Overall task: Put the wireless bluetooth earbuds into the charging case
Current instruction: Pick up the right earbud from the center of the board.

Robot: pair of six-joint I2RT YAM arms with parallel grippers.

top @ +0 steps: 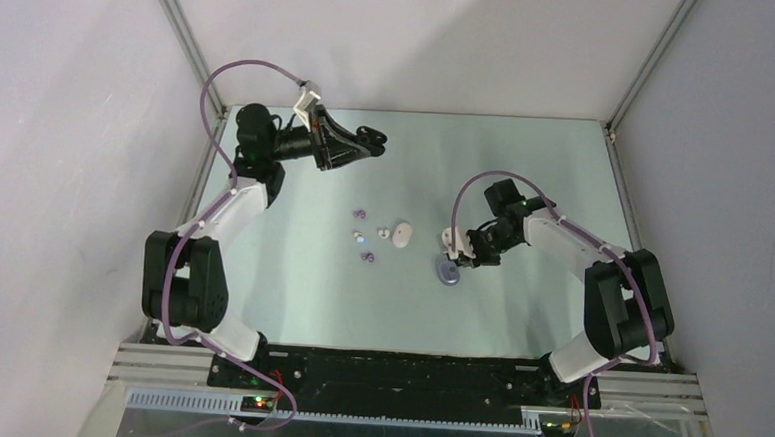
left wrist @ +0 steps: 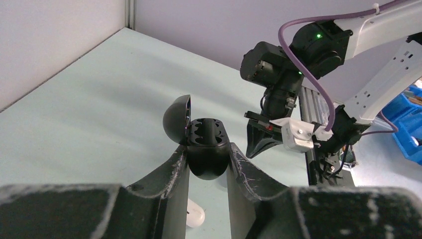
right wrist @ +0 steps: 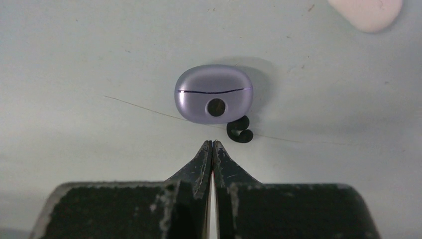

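Observation:
In the left wrist view my left gripper [left wrist: 208, 149] is shut on a black charging case [left wrist: 206, 159], held above the table with its lid [left wrist: 177, 117] flipped open and two empty sockets showing. My right gripper [right wrist: 212, 144] is shut, tips together with nothing between them, low over the table. Just past its tips lies a black earbud [right wrist: 239, 130], touching a closed purple case [right wrist: 214, 100]. Small purple earbuds [top: 360, 214] [top: 367, 258] and white earbuds [top: 358, 237] [top: 384, 233] lie mid-table.
A white oval case [top: 403, 235] lies left of my right gripper [top: 459, 250], near the purple case [top: 448, 273]. My left gripper [top: 362, 142] is at the back left. Frame posts and walls border the table.

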